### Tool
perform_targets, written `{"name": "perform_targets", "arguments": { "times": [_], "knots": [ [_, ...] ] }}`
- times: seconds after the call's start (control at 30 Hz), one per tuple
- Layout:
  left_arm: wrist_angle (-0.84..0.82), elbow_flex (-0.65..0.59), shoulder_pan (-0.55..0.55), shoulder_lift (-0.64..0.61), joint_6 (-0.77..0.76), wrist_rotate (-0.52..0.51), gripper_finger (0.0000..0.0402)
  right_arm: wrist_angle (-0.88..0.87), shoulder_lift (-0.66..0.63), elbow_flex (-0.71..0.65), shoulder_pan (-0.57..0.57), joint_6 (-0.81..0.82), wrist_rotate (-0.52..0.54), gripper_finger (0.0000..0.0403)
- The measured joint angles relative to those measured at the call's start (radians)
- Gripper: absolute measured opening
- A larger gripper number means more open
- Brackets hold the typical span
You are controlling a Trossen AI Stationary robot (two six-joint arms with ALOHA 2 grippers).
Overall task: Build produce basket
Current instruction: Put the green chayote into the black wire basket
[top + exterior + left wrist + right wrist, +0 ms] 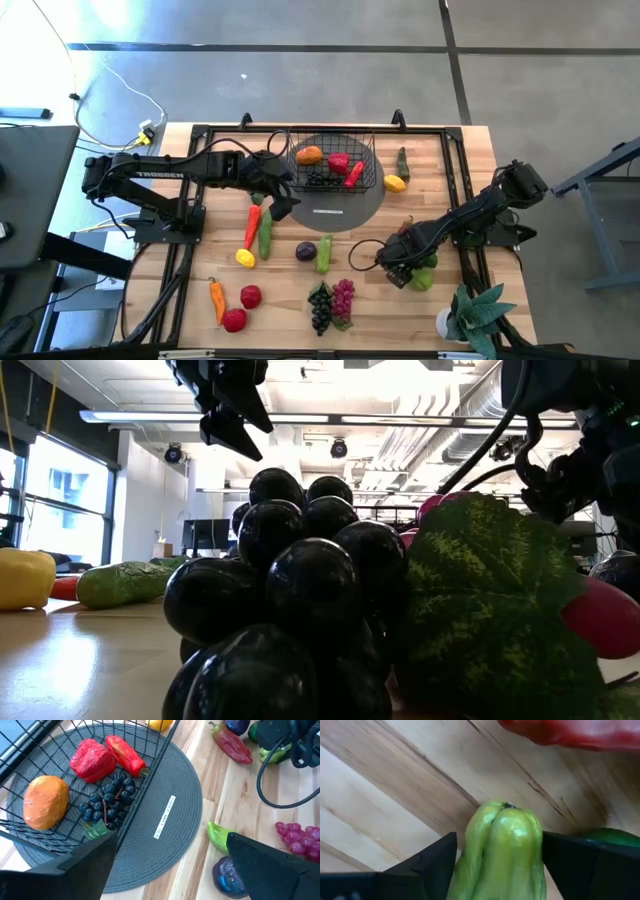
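A: Black wire-mesh basket (335, 168) sits on the grey round mat (352, 207) at the far middle of the wooden table (290, 290). It holds 4 pieces: an orange fruit (309, 155), 2 red peppers (345, 168) and dark grapes (107, 802).

B: And the remaining produce?

A: Scattered on the table. A lemon (395, 183) lies just beside the basket's right side; dark grapes (320, 307) and purple grapes (343, 298) lie side by side near the front edge; a red-orange pepper (253, 226), a cucumber (265, 235) and a yellow piece (245, 258) lie left of centre; an eggplant (306, 251) lies in the middle.

B: State of each arm?

A: Left gripper (272, 176) hovers at the basket's left rim, fingers (270, 865) spread wide and empty. Right gripper (398, 270) is low over the table at the right, 1 finger (427, 865) on each side of a green pepper (502, 852); the right wrist view does not settle whether the pads touch it.
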Motion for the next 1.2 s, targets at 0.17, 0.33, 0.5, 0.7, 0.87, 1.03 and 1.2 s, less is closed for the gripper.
{"name": "perform_targets", "arguments": {
  "times": [0.17,0.33,0.5,0.7,0.87,1.03,1.2],
  "knots": [
    [0.0,0.0,0.0,0.0,0.001,-0.017,0.0366,0.017,0.0,0.0,-0.001,0.009,-0.021,0.0186],
    [0.0,0.0,0.0,0.0,0.001,-0.017,0.0366,0.077,0.0,0.002,-0.001,0.05,-0.065,0.0158],
    [0.007,0.0,0.001,0.0,0.001,-0.021,0.0366,0.2,-0.011,0.002,-0.001,0.105,-0.106,0.0167],
    [0.007,0.0,0.012,0.0,0.027,-0.042,0.0366,0.333,-0.058,0.002,-0.001,0.215,-0.078,0.0164],
    [0.007,0.0,0.043,0.0,0.034,-0.04,0.0366,0.425,-0.09,0.003,-0.004,0.263,0.009,0.0164],
    [0.007,0.0,0.084,0.0,0.037,-0.04,0.0366,0.539,-0.103,0.003,-0.032,0.289,0.097,0.0164],
    [0.007,0.0,0.13,0.0,0.066,-0.039,0.0366,0.652,-0.103,0.003,-0.08,0.285,0.186,0.0165]
  ]
}}
